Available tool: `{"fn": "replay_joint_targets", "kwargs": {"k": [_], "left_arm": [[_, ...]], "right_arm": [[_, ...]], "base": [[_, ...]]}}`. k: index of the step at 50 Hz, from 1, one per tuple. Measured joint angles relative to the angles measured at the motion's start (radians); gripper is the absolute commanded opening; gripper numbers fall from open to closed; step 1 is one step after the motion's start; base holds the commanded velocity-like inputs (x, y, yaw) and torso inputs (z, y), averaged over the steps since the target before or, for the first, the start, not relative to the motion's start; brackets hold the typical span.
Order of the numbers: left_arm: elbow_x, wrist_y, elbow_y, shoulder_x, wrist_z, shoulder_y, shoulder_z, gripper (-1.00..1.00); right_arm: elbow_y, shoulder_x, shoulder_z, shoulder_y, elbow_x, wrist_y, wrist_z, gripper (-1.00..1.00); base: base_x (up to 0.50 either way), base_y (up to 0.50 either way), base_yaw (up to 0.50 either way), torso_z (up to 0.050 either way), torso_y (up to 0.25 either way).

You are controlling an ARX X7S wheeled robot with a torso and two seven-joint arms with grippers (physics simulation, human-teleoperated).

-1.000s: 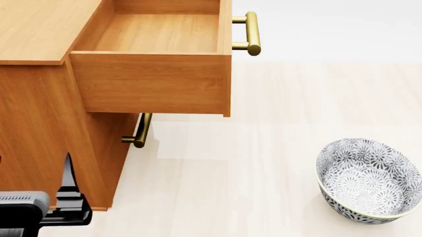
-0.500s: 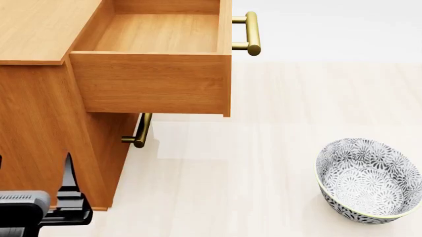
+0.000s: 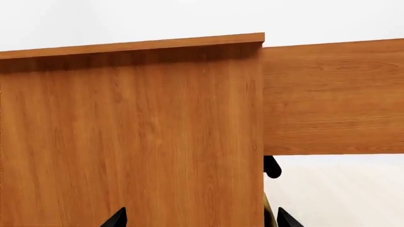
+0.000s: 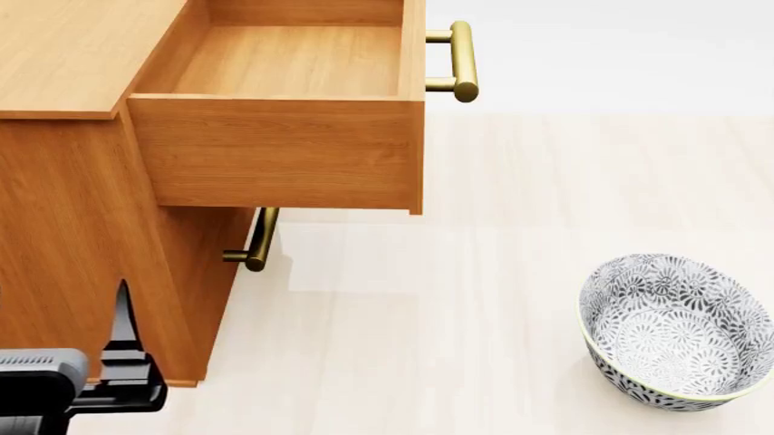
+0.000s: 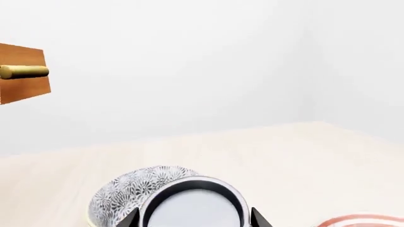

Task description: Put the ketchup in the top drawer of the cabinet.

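Note:
The cabinet (image 4: 72, 227) stands at the left. Its top drawer (image 4: 285, 63) is pulled out and empty, with its brass handle (image 4: 461, 62) at the right. My left gripper (image 3: 202, 220) is open and empty, close to the cabinet's side wall (image 3: 132, 137); it shows in the head view (image 4: 121, 358) at the lower left. My right gripper (image 5: 194, 220) is out of the head view. Its fingers flank the shiny silver lid of the ketchup (image 5: 192, 210), which faces the camera. The can's label is hidden.
A grey patterned bowl (image 4: 677, 331) sits on the pale floor at the lower right, just beyond the can in the right wrist view (image 5: 129, 191). The lower drawer's brass handle (image 4: 256, 240) sticks out under the open drawer. A red-and-white edge (image 5: 363, 221) shows beside the right gripper.
The left gripper shifts very slightly beside the cabinet. The drawer and the bowl have not moved.

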Motion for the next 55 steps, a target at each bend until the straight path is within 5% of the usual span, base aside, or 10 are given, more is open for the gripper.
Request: {"fn": "replay_joint_targets", "kwargs": {"k": [38,55], "left_arm": [[-0.012,-0.006,-0.007,-0.008,-0.006,-0.016,0.011,1.0],[-0.016,-0.005,-0.011,-0.01,-0.011,-0.018,0.017,1.0]], "right_arm": [[-0.371,0.245,0.126,0.176,0.24,0.377,0.277,-1.0],[-0.405,0.391,0.072,0.405,0.381,0.502,0.413,-1.0]], "base": [[0.0,0.0,0.0,0.0,0.0],[0.0,0.0,0.0,0.0,0.001]]}}
